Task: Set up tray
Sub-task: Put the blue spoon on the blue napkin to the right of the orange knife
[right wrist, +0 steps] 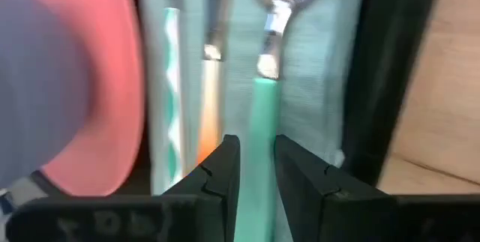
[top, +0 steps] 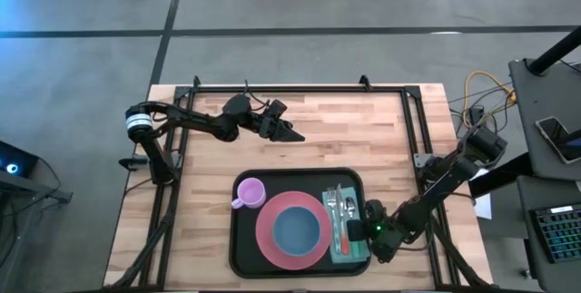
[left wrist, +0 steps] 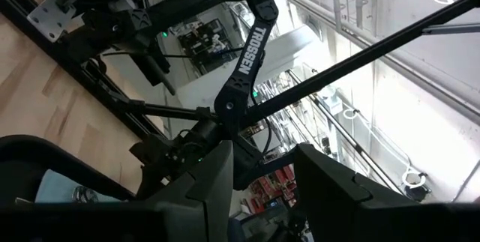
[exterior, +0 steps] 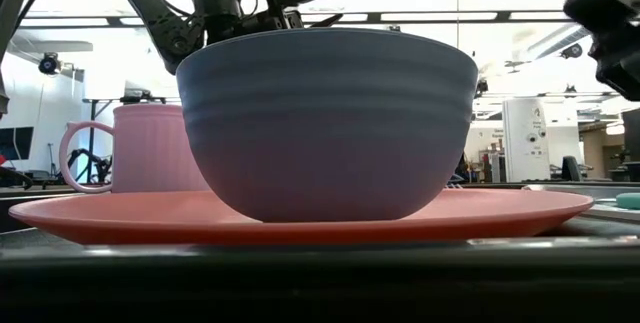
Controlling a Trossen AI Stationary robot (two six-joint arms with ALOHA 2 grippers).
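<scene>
**Tray laid with plate, bowl, mug and cutlery; right hand at the spoon**

The wooden table (top: 363,130) carries the black tray (top: 243,261), which lies near the table's front edge, a little right of centre. Everything else is placed here from the tray.

On the tray's middle sits a pink plate (top: 269,239), with a blue-grey bowl (top: 297,229) resting inside it. In the low view the bowl (exterior: 330,123) stands upright on the plate (exterior: 120,218). At the tray's left end, just beside the plate, stands a pink mug (top: 250,191), its handle turned outward to the left.

At the tray's right end lies a pale green napkin (top: 334,248), and on it the cutlery rests side by side, lengthwise front to back. The right wrist view shows three pieces: one with a green-and-white patterned handle (right wrist: 172,85), one with an orange handle (right wrist: 209,100), and a spoon with a green handle (right wrist: 264,107), the one nearest the tray's right rim.

The right hand (top: 374,231) is low over the tray's right end. Its fingers (right wrist: 217,178) stand close together with a narrow gap, straddling the spoon's green handle; whether they press on it cannot be told.

The left hand (top: 289,132) hovers well behind the tray, over bare table, its fingers (left wrist: 206,186) parted and holding nothing.
</scene>
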